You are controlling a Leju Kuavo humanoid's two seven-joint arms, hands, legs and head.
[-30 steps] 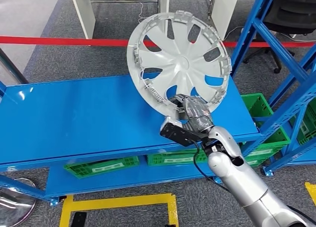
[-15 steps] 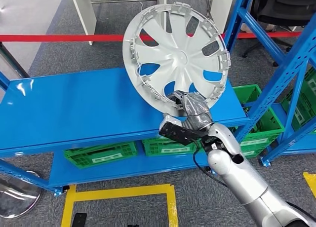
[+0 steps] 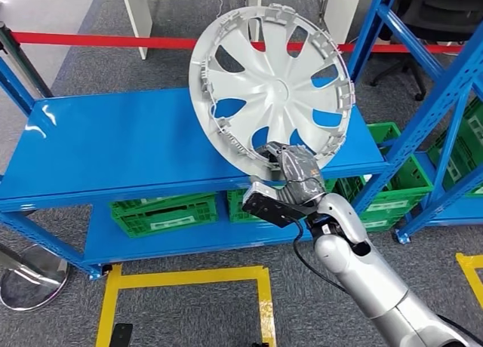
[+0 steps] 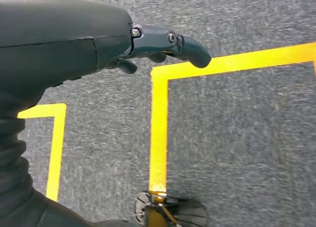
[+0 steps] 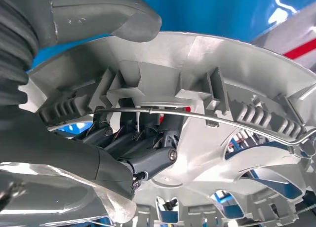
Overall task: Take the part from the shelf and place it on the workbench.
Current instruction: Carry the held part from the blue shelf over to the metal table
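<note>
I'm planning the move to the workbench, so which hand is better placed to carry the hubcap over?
The right hand. It already grips the silver hubcap at its lower rim, holding it tilted up above the blue shelf. The left hand hangs over the grey floor, holding nothing.

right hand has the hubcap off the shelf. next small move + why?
Probably draw the right hand back toward the body, holding the tilt. It grips the hubcap by its lower rim, with the disc raised over the blue shelf; clearing that front edge seems needed before turning to a workbench. The left hand hangs free.
</note>
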